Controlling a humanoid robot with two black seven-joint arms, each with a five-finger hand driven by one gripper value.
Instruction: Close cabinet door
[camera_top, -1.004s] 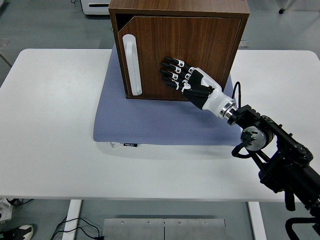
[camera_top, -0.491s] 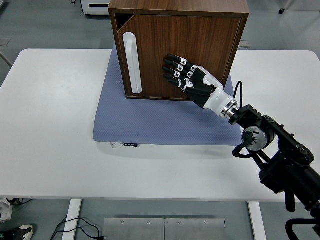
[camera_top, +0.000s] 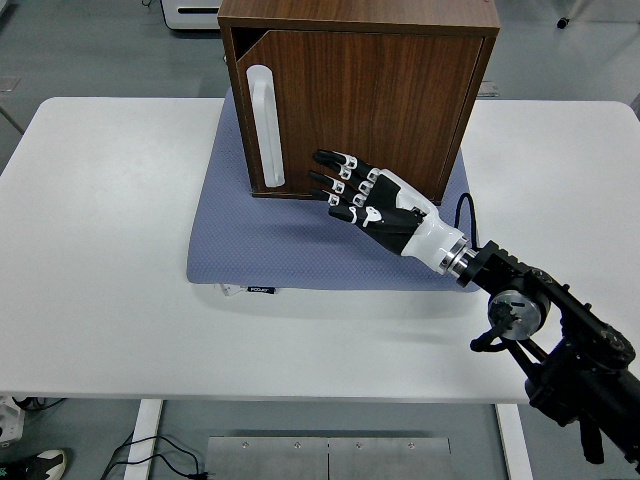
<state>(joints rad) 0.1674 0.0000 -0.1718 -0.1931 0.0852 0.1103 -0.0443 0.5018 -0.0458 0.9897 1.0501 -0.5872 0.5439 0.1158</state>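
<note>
Bright, even indoor light from overhead fills the scene. The white tabletop (camera_top: 110, 250) is strongly lit, close to washed out, with little surface detail. A soft shadow lies on the blue mat (camera_top: 300, 250) beneath the right hand (camera_top: 375, 205), and a thin dark shadow runs under the mat's near edge. The wooden cabinet (camera_top: 370, 100) front shows a faint sheen, no harsh glare. Focus is sharp throughout, with no motion blur.

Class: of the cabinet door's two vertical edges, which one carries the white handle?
The left edge: the white handle runs upright there on the cabinet door; the right edge is bare wood.
</note>
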